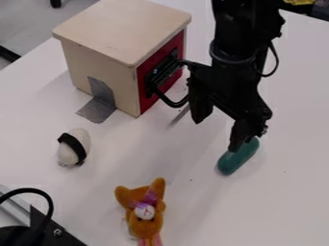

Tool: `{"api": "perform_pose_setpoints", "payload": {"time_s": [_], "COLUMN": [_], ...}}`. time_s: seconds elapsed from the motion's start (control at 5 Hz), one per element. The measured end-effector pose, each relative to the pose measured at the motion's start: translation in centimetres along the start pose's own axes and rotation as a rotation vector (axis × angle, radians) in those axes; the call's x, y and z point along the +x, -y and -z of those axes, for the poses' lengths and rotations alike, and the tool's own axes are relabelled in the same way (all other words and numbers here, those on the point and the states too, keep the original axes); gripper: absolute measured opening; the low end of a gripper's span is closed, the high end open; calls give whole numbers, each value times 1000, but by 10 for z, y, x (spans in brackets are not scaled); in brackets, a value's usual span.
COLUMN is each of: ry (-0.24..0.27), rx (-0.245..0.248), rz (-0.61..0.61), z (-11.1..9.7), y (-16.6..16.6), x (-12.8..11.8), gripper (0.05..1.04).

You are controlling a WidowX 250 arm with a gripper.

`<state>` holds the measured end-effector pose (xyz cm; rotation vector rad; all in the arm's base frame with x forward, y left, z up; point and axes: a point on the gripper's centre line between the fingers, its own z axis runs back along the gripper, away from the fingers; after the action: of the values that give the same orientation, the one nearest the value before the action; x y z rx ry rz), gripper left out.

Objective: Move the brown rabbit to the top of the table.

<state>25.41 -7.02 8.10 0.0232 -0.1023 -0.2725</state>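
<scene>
Basically white table [193, 192], wooden box [122, 29] with red front upper left, black gripper [220, 125] right of it, wide open, grasping nothing, brown rabbit [143, 226] near bottom centre, green object [235, 158] by one fingertip, white egg-shaped thing [66, 154] left

The bottom edge crops the brown rabbit [144, 223]; the gripper [216, 135] partly hides the green object [236, 158].
</scene>
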Motion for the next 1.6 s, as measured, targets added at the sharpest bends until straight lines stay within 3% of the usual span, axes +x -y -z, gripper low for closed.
{"api": "perform_pose_setpoints", "payload": {"time_s": [0.2,0.4,0.8,1.6], "ry": [-29,-47,-4,-142], "rx": [0,4,11,45], "rz": [3,17,25,23], "z": [7,9,0,71], "y": [1,2,1,-5], "x": [-5,-34,-83,-94], "gripper": [1001,1001,1001,1001]}}
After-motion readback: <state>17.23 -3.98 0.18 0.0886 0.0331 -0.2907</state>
